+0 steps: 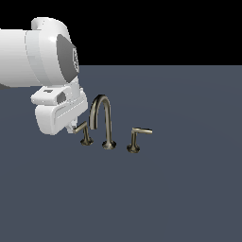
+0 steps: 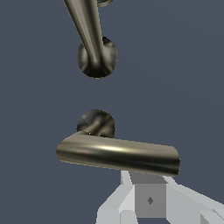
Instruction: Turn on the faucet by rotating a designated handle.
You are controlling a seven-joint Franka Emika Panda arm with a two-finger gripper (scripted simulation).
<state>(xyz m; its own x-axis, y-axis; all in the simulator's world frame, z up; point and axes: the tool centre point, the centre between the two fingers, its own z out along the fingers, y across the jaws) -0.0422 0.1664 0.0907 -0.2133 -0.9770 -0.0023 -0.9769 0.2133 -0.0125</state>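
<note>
The brass faucet stands on the dark floor, its arched spout (image 1: 100, 117) in the middle. The handle (image 1: 83, 131) is on the exterior view's left, its thin bar pointing left towards the arm. The twin handle (image 1: 137, 137) stands on the exterior view's right. My gripper (image 1: 75, 128) hangs low at the outer end of the handle's bar. In the wrist view the handle's bar (image 2: 118, 155) runs just in front of my gripper (image 2: 148, 179), whose fingers look pressed together with nothing between them. Whether they touch the bar I cannot tell. The spout (image 2: 85, 26) rises beyond the handle.
The white arm and hand (image 1: 56, 111) fill the exterior view's upper left, beside the faucet. A flat grey-blue floor (image 1: 179, 189) surrounds the set.
</note>
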